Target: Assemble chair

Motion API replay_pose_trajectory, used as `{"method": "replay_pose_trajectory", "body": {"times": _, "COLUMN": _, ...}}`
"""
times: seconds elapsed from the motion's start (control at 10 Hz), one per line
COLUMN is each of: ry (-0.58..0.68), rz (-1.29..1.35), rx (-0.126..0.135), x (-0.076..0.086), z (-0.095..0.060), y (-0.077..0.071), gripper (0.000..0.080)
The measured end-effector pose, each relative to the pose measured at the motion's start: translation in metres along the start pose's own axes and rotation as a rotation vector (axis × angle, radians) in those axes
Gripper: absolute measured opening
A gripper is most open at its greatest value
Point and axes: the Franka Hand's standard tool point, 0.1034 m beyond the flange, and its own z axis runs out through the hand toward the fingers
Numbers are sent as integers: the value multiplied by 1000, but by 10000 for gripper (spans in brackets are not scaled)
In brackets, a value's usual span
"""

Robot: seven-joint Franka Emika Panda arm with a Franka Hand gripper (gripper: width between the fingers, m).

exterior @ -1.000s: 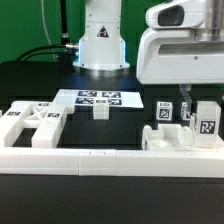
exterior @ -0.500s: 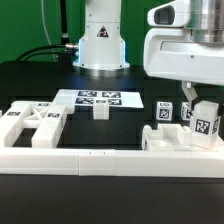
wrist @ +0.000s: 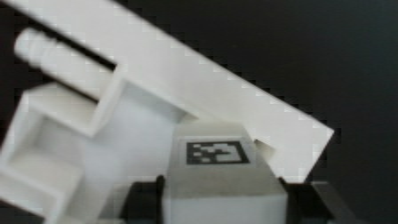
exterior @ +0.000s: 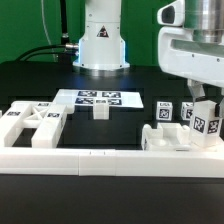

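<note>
The tool [exterior: 204, 110], clenched on a short tagged post [exterior: 208, 128], hangs at the exterior view's right close over a framed panel [exterior: 168, 141] (other chair parts [exterior: 30, 122] lie well apart on the counter [exterior: 30, 85]). The likely next move is letting go of the post.

No text is readable; only black-and-white square tags [wrist: 217, 150] on the chair parts [exterior: 30, 125] and the marker board [exterior: 97, 98].

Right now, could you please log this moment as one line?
gripper: shut on tagged chair part | part: upright | place: exterior view's right
</note>
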Motion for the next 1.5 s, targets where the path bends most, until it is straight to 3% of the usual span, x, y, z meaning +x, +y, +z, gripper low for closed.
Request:
{"method": "replay_pose_trajectory", "body": {"times": 0.4, "ry": -45, "rz": 419, "rx": 84, "x": 2, "z": 1, "y": -3, "gripper": 287}}
{"method": "replay_pose_trajectory", "body": {"times": 0.5, "ry": -45, "rz": 414, "rx": 84, "x": 2, "z": 1, "y": -3, "gripper": 287}}
{"method": "replay_pose_trajectory", "body": {"times": 0.6, "ry": -44, "rz": 397, "rx": 84, "x": 1, "z": 1, "y": -2, "gripper": 370}}
{"method": "replay_pose_trajectory", "body": {"times": 0.7, "ry": -42, "rz": 357, "rx": 84, "x": 1, "z": 1, "y": -2, "gripper": 505}}
{"method": "replay_pose_trajectory", "body": {"times": 0.8, "ry": -46, "rz": 318, "rx": 70, "x": 1, "z": 1, "y": -2, "gripper": 505}}
{"method": "replay_pose_trajectory", "body": {"times": 0.9, "ry": -46, "rz": 309, "rx": 74, "x": 1, "z": -1, "y": -3, "gripper": 623}}
{"method": "replay_pose_trajectory", "body": {"times": 1.3, "ry": -31, "rz": -61, "rx": 79, "x": 1, "z": 0, "y": -3, "gripper": 648}}
{"method": "replay_pose_trajectory", "body": {"times": 1.4, "ry": -17, "rz": -205, "rx": 51, "x": 0, "z": 2, "y": 1, "gripper": 648}}
{"method": "replay_pose_trajectory", "body": {"times": 1.5, "ry": -2, "rz": -320, "rx": 42, "x": 1, "z": 2, "y": 2, "gripper": 648}}
